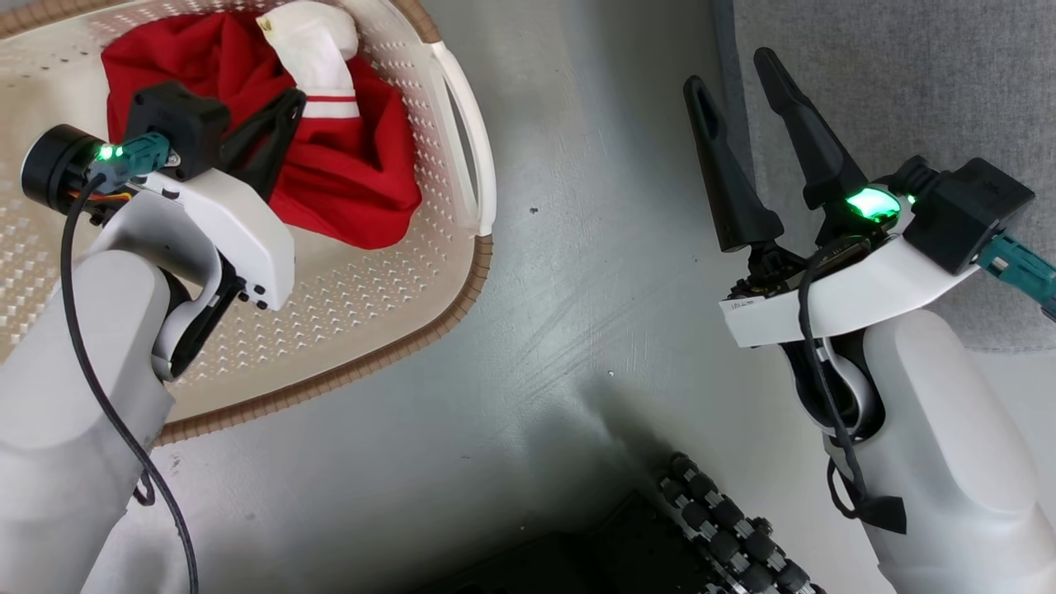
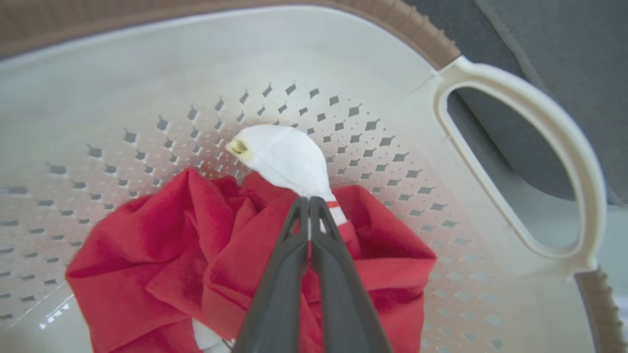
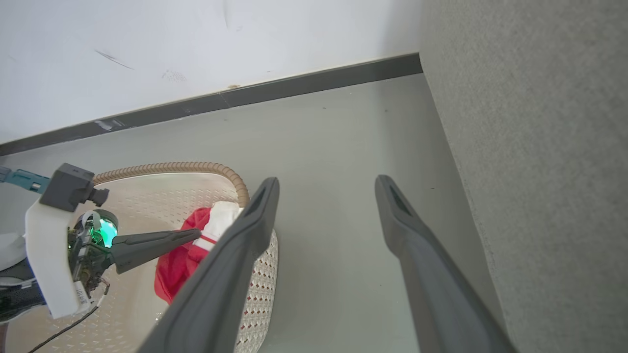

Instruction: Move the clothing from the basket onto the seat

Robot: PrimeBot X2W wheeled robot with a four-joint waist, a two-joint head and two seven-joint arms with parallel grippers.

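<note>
the left gripper (image 2: pixel 309 208) pinches shut on the white-trimmed edge of the red clothing (image 2: pixel 147 255) bunched in the basket (image 2: pixel 147 73), a thin hold that may slip on the lift toward the seat (image 1: pixel 891 82), while the right gripper (image 1: pixel 728 68) hangs spread wide above the floor (image 1: pixel 577 289).

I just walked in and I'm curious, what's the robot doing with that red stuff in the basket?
The robot's left pincer is shut on the red and white clothing, which lies crumpled in the basket. It hasn't been lifted out yet. The right pincer hangs open over the floor, next to the grey seat.
</note>
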